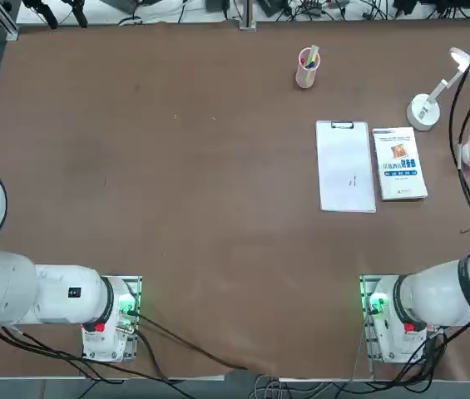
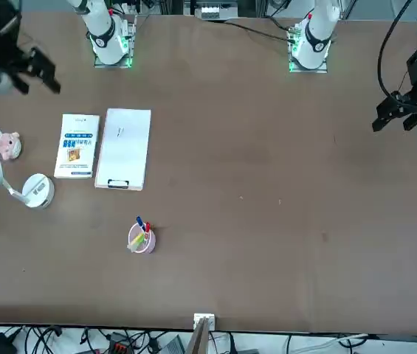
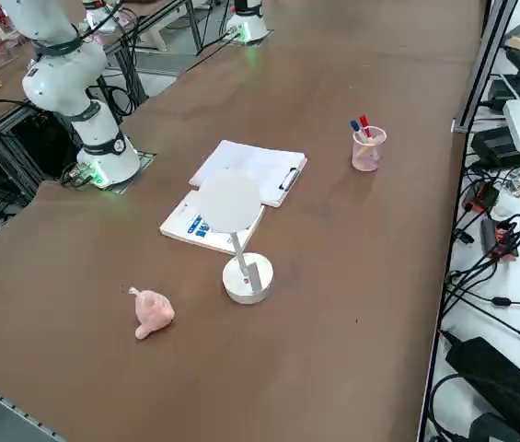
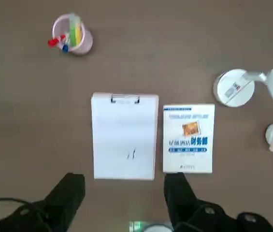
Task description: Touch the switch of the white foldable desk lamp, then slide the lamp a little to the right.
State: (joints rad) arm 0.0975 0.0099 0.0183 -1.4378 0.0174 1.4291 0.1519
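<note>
Across the brown tabletop [image 1: 218, 191], the things lie spread over the far right part. Largest after it is the right arm [image 1: 442, 291], white with dark bands, its base at the robot's edge. Its right pincer [image 4: 125, 179] is raised above the tabletop, wide open, with a broad gap between the two black fingers and nothing held. It touches none of the things.

The clipboard [image 1: 345, 166] lies flat, its clip at the far end, with white paper bearing a few short dark strokes. To its right and farther out stands the lamp [image 1: 423, 112], beyond the book's far right corner and apart from it. Its round white base is flat on the tabletop; the hinged arm is unfolded, leaning right and away from the robot, and carries the tilted disc head out past the base.

Just beside the clipboard, on its right, lies the book [image 1: 399, 164], white with blue lettering and a small orange picture. Beyond the clipboard, well left of the lamp, the pink cup [image 3: 368, 150] stands upright. The pink pig [image 3: 153, 311] sits right of the book, nearer the robot than the lamp. Smallest are the pens [image 4: 73, 34], red, blue, green and yellow among them, inside the cup.
</note>
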